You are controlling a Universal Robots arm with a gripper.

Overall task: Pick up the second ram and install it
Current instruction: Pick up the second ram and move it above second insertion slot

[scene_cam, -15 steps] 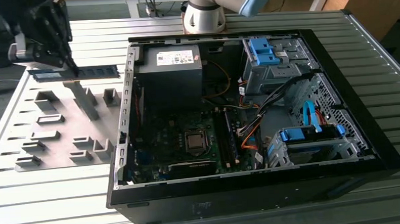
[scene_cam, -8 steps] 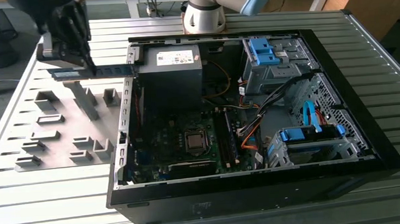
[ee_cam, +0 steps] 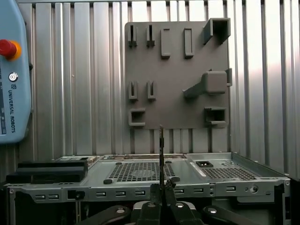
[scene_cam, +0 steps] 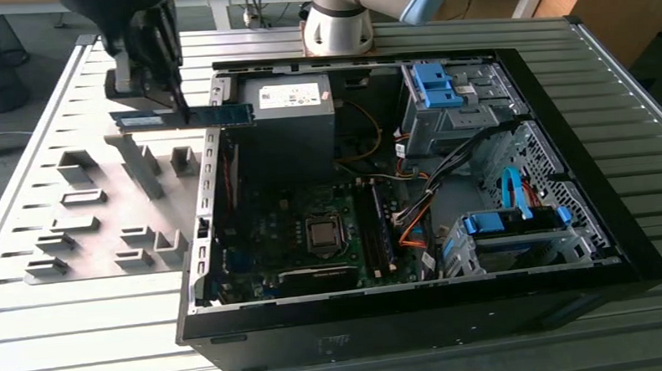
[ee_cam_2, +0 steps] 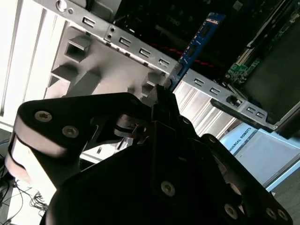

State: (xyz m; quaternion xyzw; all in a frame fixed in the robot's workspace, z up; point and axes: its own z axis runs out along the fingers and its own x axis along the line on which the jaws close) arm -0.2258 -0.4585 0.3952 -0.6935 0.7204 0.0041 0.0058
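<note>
The second ram [scene_cam: 225, 115] is a thin blue-green stick held level above the left wall of the open computer case [scene_cam: 209, 241], near the back corner by the power supply [scene_cam: 290, 103]. My gripper [scene_cam: 180, 112] is shut on the stick's middle, coming down from above. In the second wrist view the ram [ee_cam_2: 197, 42] juts out past the black fingers [ee_cam_2: 161, 101] over the case rim. The first wrist view shows the ram [ee_cam: 161, 150] edge-on, rising from the gripper [ee_cam: 161, 187]. The motherboard's long memory slots [scene_cam: 375, 225] lie inside the case.
A grey holder plate [scene_cam: 98, 221] with several raised blocks lies on the slatted metal table [scene_cam: 69, 331], left of the case in the exterior view. Blue drive-bay latches [scene_cam: 433, 85] and cables fill the case's right side. A teach pendant [ee_cam: 11, 70] rests on the table.
</note>
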